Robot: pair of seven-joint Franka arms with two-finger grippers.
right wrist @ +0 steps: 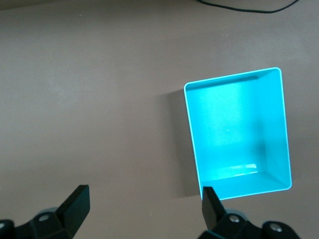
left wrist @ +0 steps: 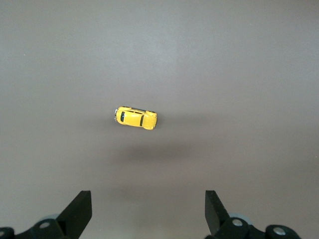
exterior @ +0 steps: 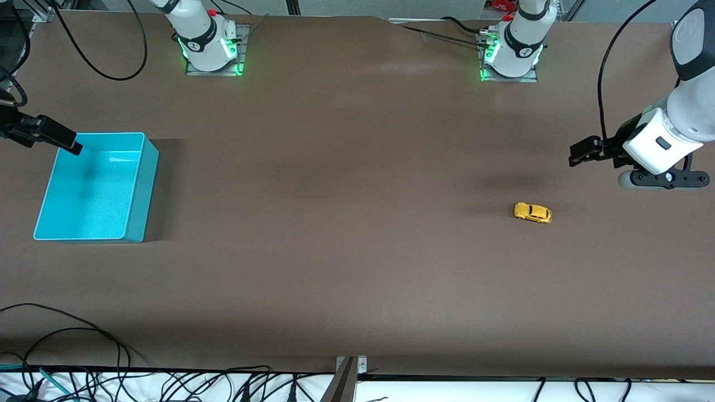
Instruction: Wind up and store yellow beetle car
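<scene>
yellow beetle car [exterior: 532,213] sat on its wheels on the bare desk [exterior: 346,251], toward the left arm's end | left tool [exterior: 581,152] hung gaping above the desk near it, presumably poised to pick | right tool [exterior: 66,144] waited spread over turquoise bin [exterior: 139,190], empty for storage

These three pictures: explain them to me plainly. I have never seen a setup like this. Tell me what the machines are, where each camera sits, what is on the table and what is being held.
Two robot arms stand at a brown table. The wide picture looks down from a high camera facing them; the other two come from cameras on the arms' wrists.

The left gripper hangs open over the table's left-arm end, near the yellow beetle car, which its wrist camera sees below.

The right gripper hangs open at the edge of the turquoise bin, which is empty. Nothing is held.
</scene>
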